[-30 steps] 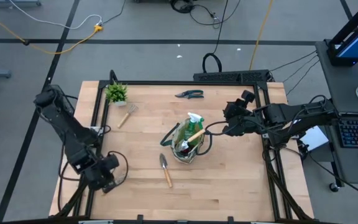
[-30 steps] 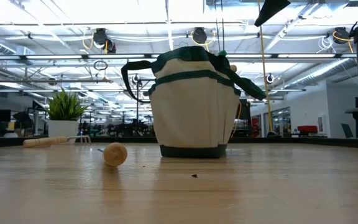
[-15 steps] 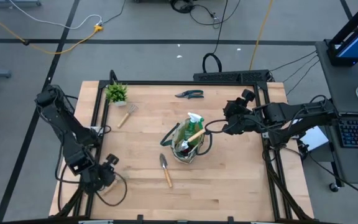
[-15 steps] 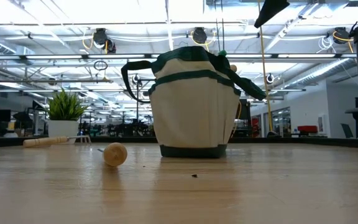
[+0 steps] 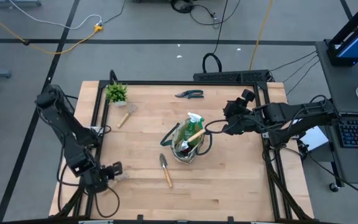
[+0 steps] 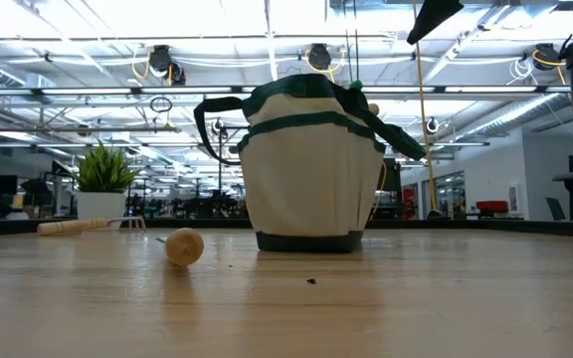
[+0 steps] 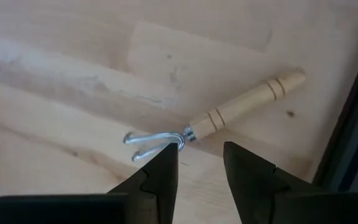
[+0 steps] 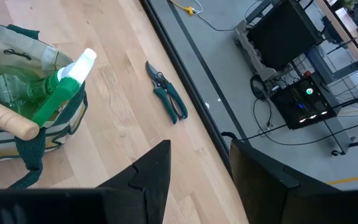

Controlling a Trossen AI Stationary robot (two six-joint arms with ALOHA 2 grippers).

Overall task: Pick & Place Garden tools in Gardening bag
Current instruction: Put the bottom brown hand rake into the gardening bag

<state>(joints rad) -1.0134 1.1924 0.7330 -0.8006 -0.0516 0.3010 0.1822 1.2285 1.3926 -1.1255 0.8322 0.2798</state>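
Fingers of left gripper [image 7: 199, 180] slightly parted, empty, swung toward counter's [image 5: 229, 180] near-left corner above hand rake [image 7: 216, 119]; right gripper [image 8: 197, 168] parted, empty, unmoved beside gardening bag [image 5: 188, 144]; rake pickup likely next.

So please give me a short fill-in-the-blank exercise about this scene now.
1. The spray bottle stands inside the ___.
2. The pruning shears lie on the ___, outside the bag.
3. The left end effector points at a hand ___ with a wooden handle.

Missing words: bag; table; rake
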